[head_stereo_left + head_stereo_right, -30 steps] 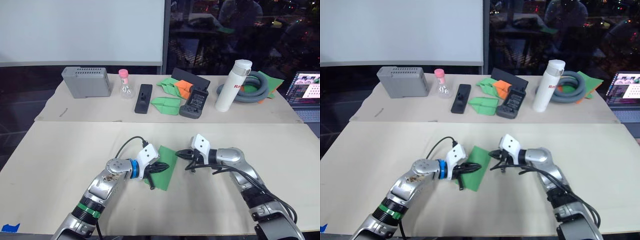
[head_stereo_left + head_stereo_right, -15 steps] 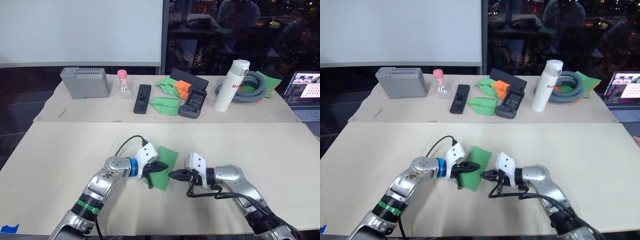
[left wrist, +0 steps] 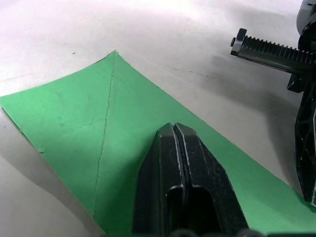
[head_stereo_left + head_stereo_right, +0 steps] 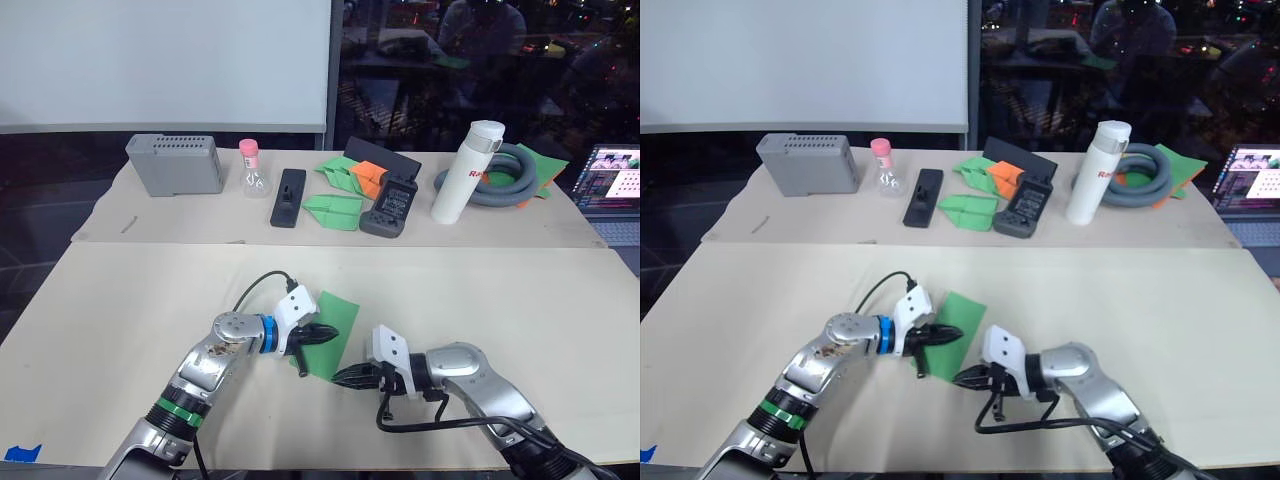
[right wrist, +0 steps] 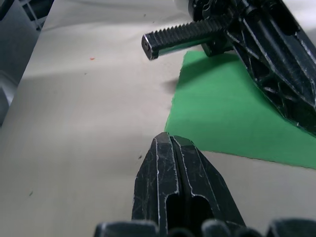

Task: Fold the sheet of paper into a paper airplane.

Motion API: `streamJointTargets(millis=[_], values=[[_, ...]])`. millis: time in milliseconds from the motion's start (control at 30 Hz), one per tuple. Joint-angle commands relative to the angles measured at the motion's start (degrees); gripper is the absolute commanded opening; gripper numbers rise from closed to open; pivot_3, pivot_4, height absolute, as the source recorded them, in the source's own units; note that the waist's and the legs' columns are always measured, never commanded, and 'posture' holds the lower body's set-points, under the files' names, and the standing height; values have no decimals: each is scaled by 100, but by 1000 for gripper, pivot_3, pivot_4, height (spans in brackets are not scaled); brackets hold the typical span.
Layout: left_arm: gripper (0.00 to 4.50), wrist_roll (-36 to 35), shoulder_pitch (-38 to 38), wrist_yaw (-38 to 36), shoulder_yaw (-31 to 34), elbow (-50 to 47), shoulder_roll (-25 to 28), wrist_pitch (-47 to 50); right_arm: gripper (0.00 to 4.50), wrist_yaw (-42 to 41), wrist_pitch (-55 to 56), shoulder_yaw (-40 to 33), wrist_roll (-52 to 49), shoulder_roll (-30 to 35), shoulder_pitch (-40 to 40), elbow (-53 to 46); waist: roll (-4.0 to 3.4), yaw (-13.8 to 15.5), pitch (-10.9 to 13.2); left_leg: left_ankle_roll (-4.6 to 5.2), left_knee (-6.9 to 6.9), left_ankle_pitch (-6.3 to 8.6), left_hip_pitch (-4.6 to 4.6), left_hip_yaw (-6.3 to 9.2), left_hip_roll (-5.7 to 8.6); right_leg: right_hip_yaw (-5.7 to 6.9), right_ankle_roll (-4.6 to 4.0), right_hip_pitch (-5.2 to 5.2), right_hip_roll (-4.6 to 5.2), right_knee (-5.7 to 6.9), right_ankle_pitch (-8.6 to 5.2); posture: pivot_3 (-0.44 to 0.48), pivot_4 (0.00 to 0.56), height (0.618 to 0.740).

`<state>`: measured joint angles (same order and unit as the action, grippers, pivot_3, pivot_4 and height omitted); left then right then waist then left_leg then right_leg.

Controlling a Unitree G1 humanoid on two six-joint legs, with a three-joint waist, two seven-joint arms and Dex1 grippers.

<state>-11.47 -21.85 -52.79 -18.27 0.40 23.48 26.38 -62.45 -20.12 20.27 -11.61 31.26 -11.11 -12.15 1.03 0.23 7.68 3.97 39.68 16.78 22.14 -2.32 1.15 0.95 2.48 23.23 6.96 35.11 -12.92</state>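
Green paper (image 4: 333, 335) lies flat on the near table (image 4: 120, 300), between the two end effectors, with a diagonal crease visible in the left wrist view. Left end effector (image 4: 322, 334) has its fingers pressed together and rests on the paper's left part, tips pointing right. Right end effector (image 4: 340, 377), fingers also pressed together and holding nothing, sits on the bare table just beside the paper's near edge, tips pointing left.
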Motion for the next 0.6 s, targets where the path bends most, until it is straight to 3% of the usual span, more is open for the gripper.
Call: streamJointTargets(millis=[33, 300, 467, 600], values=[[0, -273, 93, -102, 288, -156, 140, 299, 12, -155, -546, -401, -548, 222, -141, -441, 1, 2, 2, 0, 2, 0, 6, 0, -1, 0, 0, 4, 0, 0, 0, 0, 150, 740], [0, -1406, -92, -205, 1384, -883, 485, 1176, 12, -454, -1502, -1091, -1505, 1031, -198, -1051, 3, 45, 20, -1, 6, -1, 36, 2, -6, -1, 0, 36, 9, 3, 0, 0, 150, 740], [0, -978, -58, -242, 1184, -440, 786, 784, 12, -338, -1482, -1229, -1445, 1282, -262, -947, 3, 48, 20, -9, 8, -7, 45, -3, 5, 5, 0, 44, -2, 2, 0, 0, 150, 740], [0, -738, -159, -279, 913, -2, 645, 412, 12, -205, -1463, -1277, -1416, 1339, -281, -960, 4, 59, 20, -9, 14, -8, 50, -6, 8, 12, 1, 44, -7, 2, 1, 0, 150, 740]])
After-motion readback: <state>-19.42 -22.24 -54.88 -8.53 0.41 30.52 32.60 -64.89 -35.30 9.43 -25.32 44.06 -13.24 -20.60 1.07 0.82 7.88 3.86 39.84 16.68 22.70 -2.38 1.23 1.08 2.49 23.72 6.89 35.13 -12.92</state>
